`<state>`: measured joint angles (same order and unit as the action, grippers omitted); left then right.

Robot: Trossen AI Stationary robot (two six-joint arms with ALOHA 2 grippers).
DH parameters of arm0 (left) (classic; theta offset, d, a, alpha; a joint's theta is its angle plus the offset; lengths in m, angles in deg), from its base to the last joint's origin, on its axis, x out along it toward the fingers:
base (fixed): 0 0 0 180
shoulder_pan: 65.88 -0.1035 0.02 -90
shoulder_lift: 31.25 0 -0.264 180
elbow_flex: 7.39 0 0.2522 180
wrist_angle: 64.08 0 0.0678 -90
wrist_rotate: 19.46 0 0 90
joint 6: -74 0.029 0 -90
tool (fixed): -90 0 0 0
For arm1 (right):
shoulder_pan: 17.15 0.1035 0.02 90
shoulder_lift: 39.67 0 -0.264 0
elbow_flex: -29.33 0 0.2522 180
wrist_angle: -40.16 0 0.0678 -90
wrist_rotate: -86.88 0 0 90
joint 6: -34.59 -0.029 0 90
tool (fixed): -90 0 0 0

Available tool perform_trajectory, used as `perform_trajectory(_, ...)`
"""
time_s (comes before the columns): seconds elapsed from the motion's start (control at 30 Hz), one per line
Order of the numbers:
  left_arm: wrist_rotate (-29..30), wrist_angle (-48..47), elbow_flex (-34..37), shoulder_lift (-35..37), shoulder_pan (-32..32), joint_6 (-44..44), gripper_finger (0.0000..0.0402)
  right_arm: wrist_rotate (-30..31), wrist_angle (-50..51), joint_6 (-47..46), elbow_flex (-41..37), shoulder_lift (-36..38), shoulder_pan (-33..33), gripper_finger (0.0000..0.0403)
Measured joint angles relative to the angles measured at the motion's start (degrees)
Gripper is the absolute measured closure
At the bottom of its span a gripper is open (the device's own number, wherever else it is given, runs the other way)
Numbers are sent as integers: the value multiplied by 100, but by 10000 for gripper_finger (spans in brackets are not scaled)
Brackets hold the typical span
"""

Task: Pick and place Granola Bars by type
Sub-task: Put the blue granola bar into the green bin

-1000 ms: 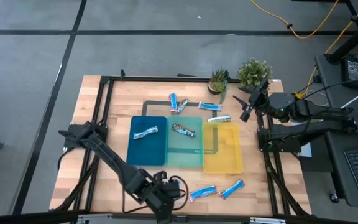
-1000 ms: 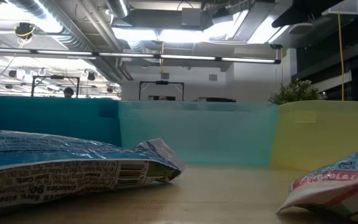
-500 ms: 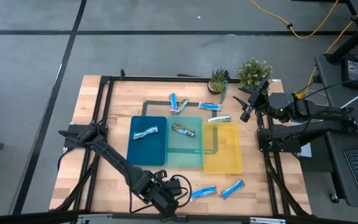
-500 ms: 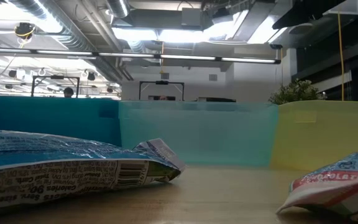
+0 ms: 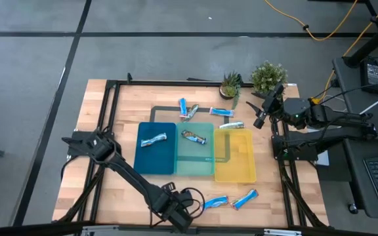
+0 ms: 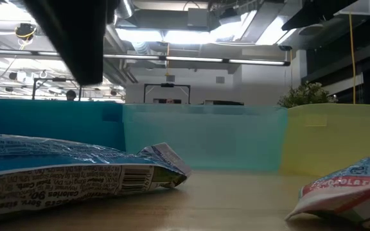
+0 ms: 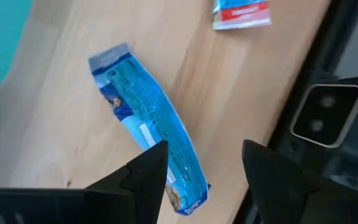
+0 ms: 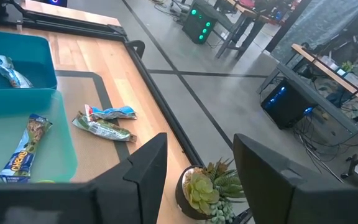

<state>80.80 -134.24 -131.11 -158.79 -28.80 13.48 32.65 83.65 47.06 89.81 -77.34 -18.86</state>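
My left gripper (image 5: 186,210) hangs open near the table's near edge, pointing steeply down. Below it a blue granola bar (image 7: 151,149) lies flat on the wood, one end under the gap between the fingers and not touched. A second bar (image 5: 245,198) lies to its right. One bar (image 5: 153,139) rests in the dark-blue tray (image 5: 156,164) and one (image 5: 194,137) in the teal tray (image 5: 195,164). Several more (image 5: 221,112) lie on the table beyond the trays. My right gripper (image 8: 197,149) waits open at the far right, raised, holding nothing.
A yellow tray (image 5: 235,164) stands right of the teal one. Two potted plants (image 5: 268,77) stand at the far right, close to my right gripper. A black camera block (image 7: 322,118) sits at the near edge beside the blue bar. Bare wood lies left of the trays.
My left gripper has come down toward the blue bar at the near edge and shifted slightly toward the table's right. One of its dark fingers now enters the low view from above, where none showed before. The bars have not moved.
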Motion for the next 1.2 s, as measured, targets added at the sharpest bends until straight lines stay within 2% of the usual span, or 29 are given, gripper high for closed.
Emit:
perform_trajectory(0.27, 37, -462, 0, -275, -7, -631, 203, 0, 1, 0, 0, 0, 0, 217)
perform_trajectory(0.5, -273, -35, -2, -596, -2, -636, 203, -2, 14, 2, 0, 0, 0, 217)
perform_trajectory(0.77, -528, -82, -22, -730, -57, -585, 209, -94, 42, 1, 0, 2, 0, 217)
perform_trajectory(0.9, -506, -138, -15, -719, -85, -622, 240, -315, 42, 0, 0, 2, 1, 217)
perform_trajectory(1.2, -600, -235, 0, -623, -82, -623, 356, -412, 52, 2, 0, 1, 0, 217)
